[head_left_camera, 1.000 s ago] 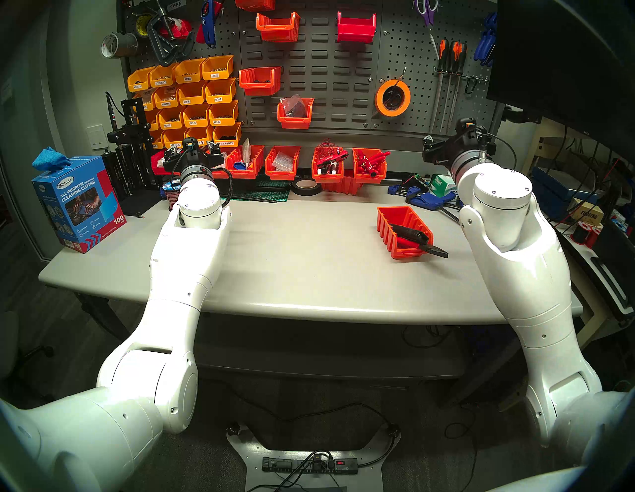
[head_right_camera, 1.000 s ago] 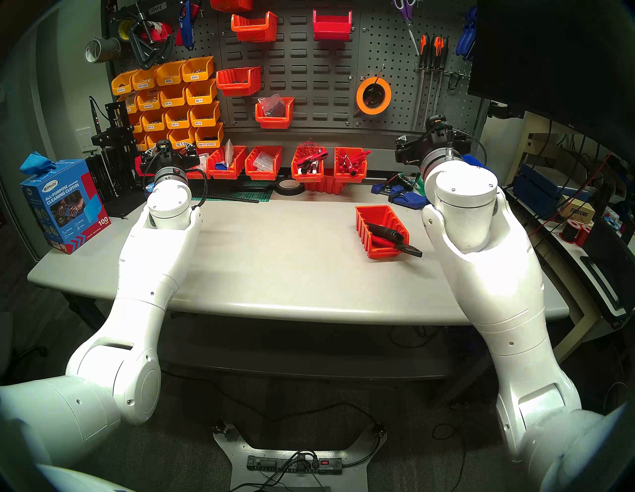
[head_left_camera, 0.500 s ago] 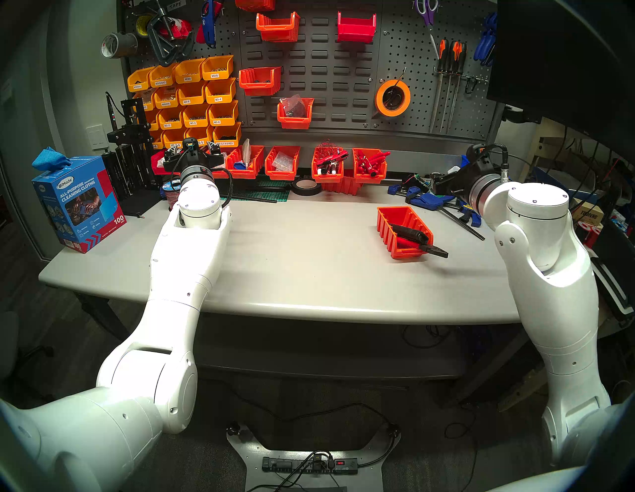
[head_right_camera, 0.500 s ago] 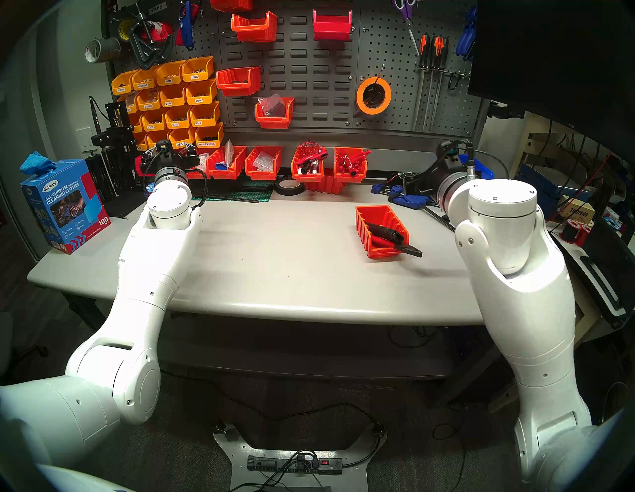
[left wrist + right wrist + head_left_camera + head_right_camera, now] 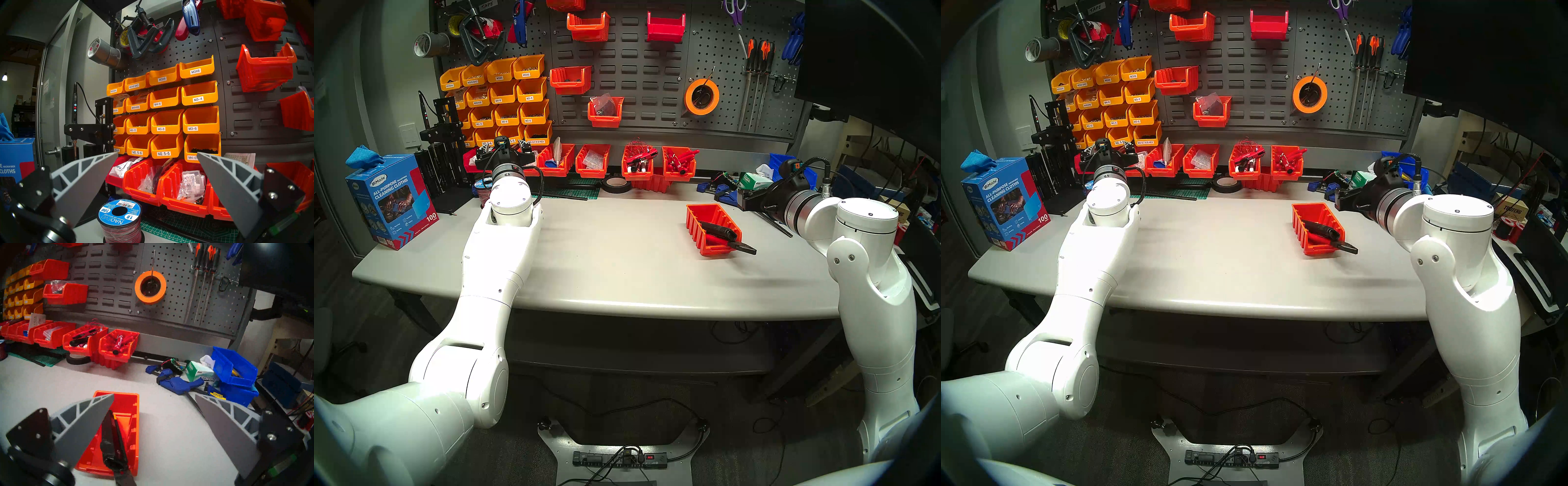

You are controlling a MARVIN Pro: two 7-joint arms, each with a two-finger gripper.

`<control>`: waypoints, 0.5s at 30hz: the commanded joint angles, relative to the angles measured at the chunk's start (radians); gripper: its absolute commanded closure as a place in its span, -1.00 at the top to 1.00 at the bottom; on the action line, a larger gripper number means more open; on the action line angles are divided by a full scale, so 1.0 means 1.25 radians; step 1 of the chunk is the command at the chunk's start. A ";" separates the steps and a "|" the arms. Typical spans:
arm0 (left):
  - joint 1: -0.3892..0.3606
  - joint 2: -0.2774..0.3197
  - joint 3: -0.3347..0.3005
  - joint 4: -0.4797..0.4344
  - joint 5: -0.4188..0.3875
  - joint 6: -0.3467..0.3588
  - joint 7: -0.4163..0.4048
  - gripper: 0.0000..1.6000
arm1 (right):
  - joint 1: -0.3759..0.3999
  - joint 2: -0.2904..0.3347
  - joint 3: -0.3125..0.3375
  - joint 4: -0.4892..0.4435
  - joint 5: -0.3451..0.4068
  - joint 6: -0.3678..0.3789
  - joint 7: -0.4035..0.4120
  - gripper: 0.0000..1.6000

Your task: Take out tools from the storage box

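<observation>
The right gripper (image 5: 154,412) is held spread and empty above the table (image 5: 602,244). The orange storage box (image 5: 125,405) is seen just below and beyond its left finger, untouched; the black tool (image 5: 110,438) and red-handled pliers (image 5: 745,247) are lodged inside, the pliers' jaws overhanging the front. The left gripper (image 5: 157,162), likewise spread, is pointed at the yellow bins (image 5: 198,95).

Pliers (image 5: 124,478) tip cut off below

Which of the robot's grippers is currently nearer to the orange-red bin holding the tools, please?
The right gripper, open, hovers above and to the right of the orange-red bin. The left gripper, open, is far across the table by the yellow bins.
</observation>
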 commanded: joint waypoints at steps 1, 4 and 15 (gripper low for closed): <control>-0.015 0.000 -0.002 -0.009 0.000 -0.001 0.002 1.00 | 0.045 0.014 -0.050 0.022 0.058 -0.002 -0.057 1.00; -0.015 0.000 -0.001 -0.009 -0.001 -0.001 0.002 1.00 | 0.078 0.003 -0.078 0.044 0.079 -0.002 -0.075 1.00; -0.015 0.002 0.001 -0.009 -0.003 -0.001 0.004 1.00 | 0.110 0.038 -0.127 0.057 0.060 -0.002 -0.054 1.00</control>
